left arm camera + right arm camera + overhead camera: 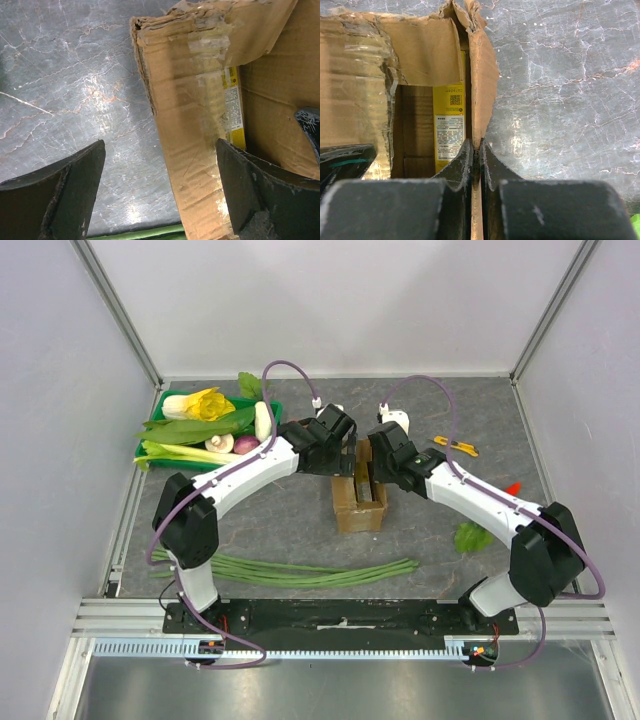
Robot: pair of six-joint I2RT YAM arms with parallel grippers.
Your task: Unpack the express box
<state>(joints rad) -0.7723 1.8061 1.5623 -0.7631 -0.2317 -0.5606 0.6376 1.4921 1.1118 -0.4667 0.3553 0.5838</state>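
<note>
Right tool (475,150) pinched shut on a flap of the express box (487,75), yellow carton (449,125) just left of it; left tool (160,147) gaped wide astride another flap, holding nothing.

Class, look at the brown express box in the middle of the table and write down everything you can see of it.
The express box is small, brown corrugated cardboard, worn, with torn clear tape on its flaps. It stands open-topped on the grey marbled table, a slim yellow carton upright inside. The right claw pinches one raised flap; the open left claw straddles the opposite one without gripping.
</note>
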